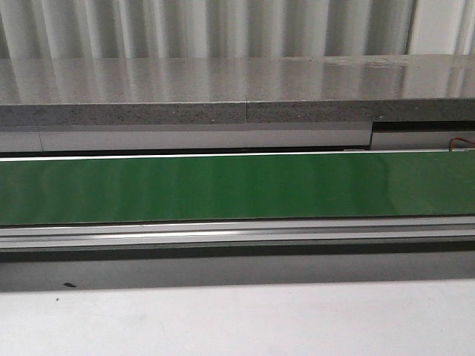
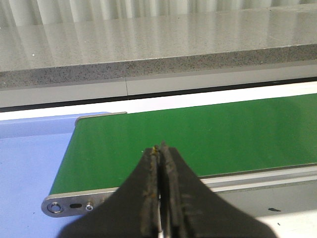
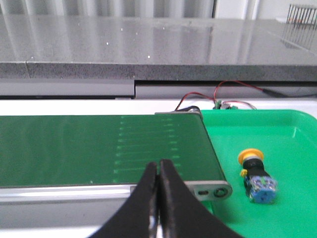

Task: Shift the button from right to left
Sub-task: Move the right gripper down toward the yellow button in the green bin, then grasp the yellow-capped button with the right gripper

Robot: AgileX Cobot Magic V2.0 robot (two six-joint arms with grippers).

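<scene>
The button [image 3: 256,176], with a yellow-orange cap, dark body and blue block, lies on its side in a bright green tray [image 3: 277,134] just past the right end of the green belt [image 3: 99,148]. My right gripper [image 3: 159,163] is shut and empty over the belt's near edge, to the left of the button and apart from it. My left gripper [image 2: 160,147] is shut and empty over the left end of the belt [image 2: 198,134]. The front view shows only the belt [image 1: 237,185]; neither gripper nor the button appears there.
A blue surface [image 2: 29,158] lies beyond the belt's left end. A grey stone ledge [image 1: 237,89] runs behind the belt. Red and black wires [image 3: 198,96] sit behind the tray. The belt's metal end bracket [image 3: 213,190] lies between my right gripper and the button.
</scene>
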